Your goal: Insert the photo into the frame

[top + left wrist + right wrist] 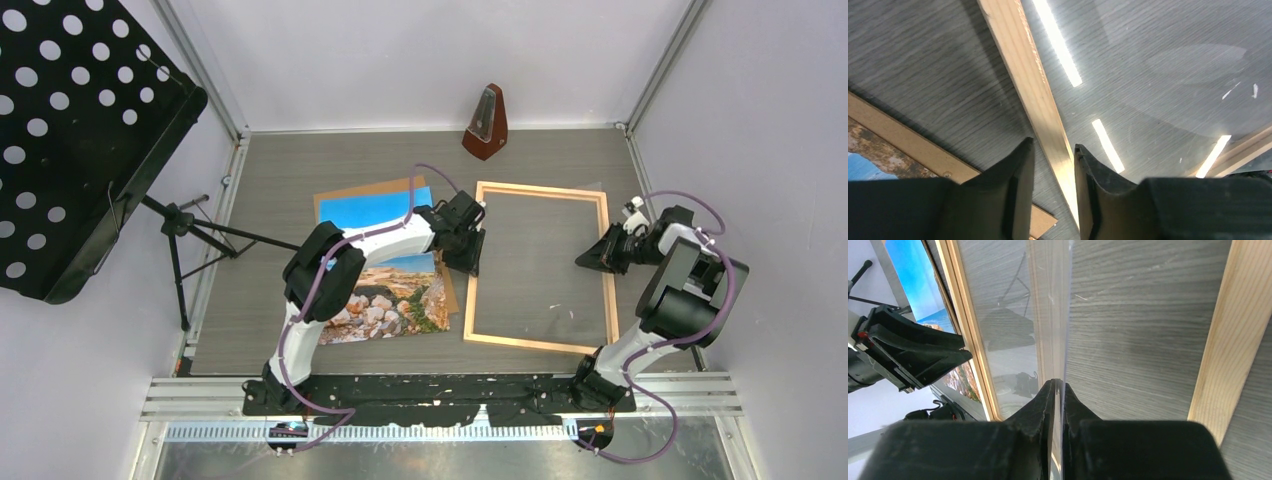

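**Right gripper on the clear sheet, left gripper over the frame rail**

Right gripper fills the bottom of its wrist view, jaws pressed nearly together on the edge of the clear sheet. That sheet stands tilted up over the frame opening (dark reflections show in it). From above I read this gripper at the frame's right rail, about midway along it.

Left gripper sits over the frame's left rail, in its far half. Its jaws are apart with the rail running between them. A thin dark gap shows beside the rail on one side, so I call it not clamped.

Frame lies flat on the grey table, with tabletop showing through it. Photo lies face up just left of the frame, outside it, its sky end away from the arm bases (left arm covers part of it). It rests on the brown backing board, which sticks out past the photo on the side toward the frame.

Metronome stands beyond the frame's far rail, well apart. Music stand is far left of the frame.
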Controlling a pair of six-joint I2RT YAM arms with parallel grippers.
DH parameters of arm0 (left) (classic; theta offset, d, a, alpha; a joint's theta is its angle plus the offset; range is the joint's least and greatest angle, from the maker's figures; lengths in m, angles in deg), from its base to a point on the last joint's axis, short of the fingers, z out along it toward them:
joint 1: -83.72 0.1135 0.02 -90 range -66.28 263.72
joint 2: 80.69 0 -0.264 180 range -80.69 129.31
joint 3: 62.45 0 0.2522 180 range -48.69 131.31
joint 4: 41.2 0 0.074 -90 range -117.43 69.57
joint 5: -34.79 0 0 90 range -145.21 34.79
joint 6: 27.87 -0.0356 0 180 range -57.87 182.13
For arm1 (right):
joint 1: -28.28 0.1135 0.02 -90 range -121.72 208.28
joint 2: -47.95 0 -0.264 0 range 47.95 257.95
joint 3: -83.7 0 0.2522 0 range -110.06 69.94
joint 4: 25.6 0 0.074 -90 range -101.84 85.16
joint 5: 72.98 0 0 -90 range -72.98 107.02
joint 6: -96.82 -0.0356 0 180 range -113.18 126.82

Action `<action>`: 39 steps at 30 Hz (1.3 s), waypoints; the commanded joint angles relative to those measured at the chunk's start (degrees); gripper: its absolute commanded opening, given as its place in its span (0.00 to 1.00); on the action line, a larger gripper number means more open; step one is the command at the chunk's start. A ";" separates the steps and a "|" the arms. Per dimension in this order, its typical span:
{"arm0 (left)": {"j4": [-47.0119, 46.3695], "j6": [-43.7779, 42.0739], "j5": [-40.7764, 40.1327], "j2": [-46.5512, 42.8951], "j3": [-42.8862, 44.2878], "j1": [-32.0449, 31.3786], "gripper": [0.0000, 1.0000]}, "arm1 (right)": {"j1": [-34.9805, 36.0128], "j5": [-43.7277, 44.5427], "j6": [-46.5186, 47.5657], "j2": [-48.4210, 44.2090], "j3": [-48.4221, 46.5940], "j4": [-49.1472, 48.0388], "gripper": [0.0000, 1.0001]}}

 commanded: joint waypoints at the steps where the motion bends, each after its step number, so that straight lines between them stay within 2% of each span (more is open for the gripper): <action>1: -0.01 0.77 -1.45 -0.36 -0.89 -1.19 0.39 | 1.14 -1.02 0.99 0.97 -2.89 -2.28 0.12; 5: 0.41 0.79 -2.08 -0.98 -0.99 -1.19 0.48 | 1.60 -1.23 1.30 1.97 -3.22 -2.57 0.11; 8: 0.63 0.71 -2.52 -1.04 -0.99 -1.21 0.52 | 2.20 -1.21 1.50 2.51 -3.35 -3.02 0.11; 24: 4.33 1.07 -6.83 -0.65 0.55 -1.28 0.63 | 6.18 -1.59 2.46 7.00 -4.85 -4.48 0.11; 39: 7.48 2.02 -11.56 1.29 2.23 -3.25 0.62 | 7.27 -0.77 3.04 8.26 -5.64 -5.13 0.11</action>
